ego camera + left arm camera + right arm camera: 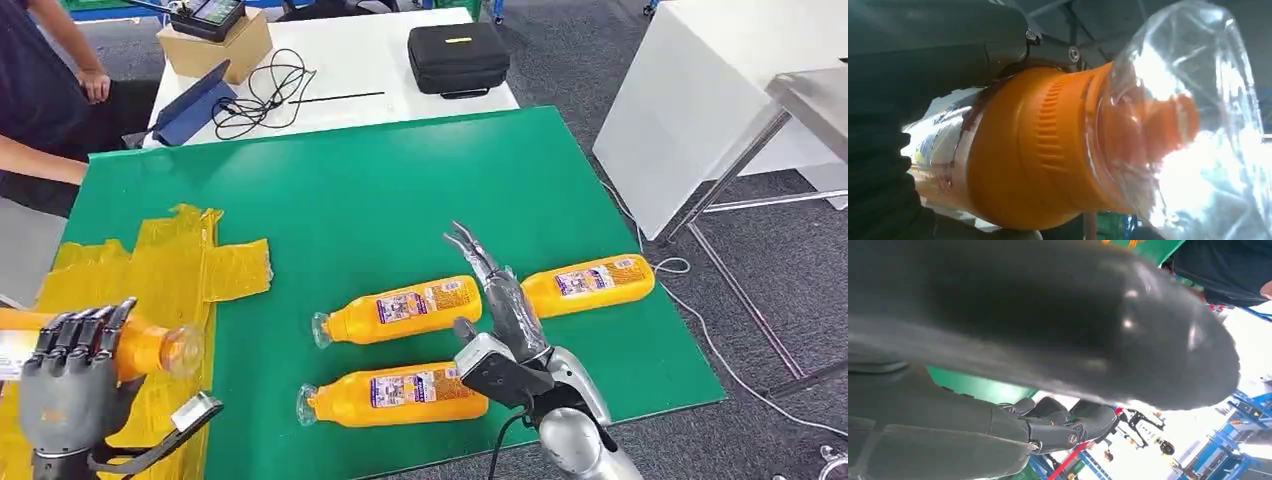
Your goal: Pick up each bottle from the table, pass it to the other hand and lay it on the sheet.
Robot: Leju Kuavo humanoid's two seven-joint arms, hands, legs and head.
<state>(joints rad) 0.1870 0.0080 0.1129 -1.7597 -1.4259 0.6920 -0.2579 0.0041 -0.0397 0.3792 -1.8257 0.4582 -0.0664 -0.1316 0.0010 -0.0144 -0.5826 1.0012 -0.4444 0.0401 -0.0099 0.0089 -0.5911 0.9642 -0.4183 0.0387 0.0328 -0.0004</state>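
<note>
**A:** Four bottles in play. We've got one bottle (140, 345) gripped in the left hand (70, 375), fingers wrapped round its body, neck pointing toward the green mat (380, 190). It hangs over the yellow sheet (170, 270), which lies on the mat's left part.

**B:** And the right hand (495, 295)?

**A:** Fingers stretched out and apart, nothing held. It sits over the mat between the upper bottle (400, 310) and the right-hand bottle (590, 283). We can't tell whether it touches either. The near bottle (392, 393) lies just below the upper one, close to the mat's front edge.

**B:** So we read the step as laying the held one down?

**A:** That's our judgement. We'd lower it until the body rests flat on the sheet, then spread the fingers. Letting go high risks a roll off toward the mat. The sheet is crumpled, so we'd pick a flat patch.

**B:** Contents?

**A:** All four look full of orange liquid, so they're probably heavy and will roll on their sides. The left wrist view shows clear film bunched over the held bottle's orange cap, so the neck is likely slippery; we keep the hold on the body. A black case (458, 57) and a cardboard box (213, 45) sit on the white table beyond the mat, case closed.
</note>
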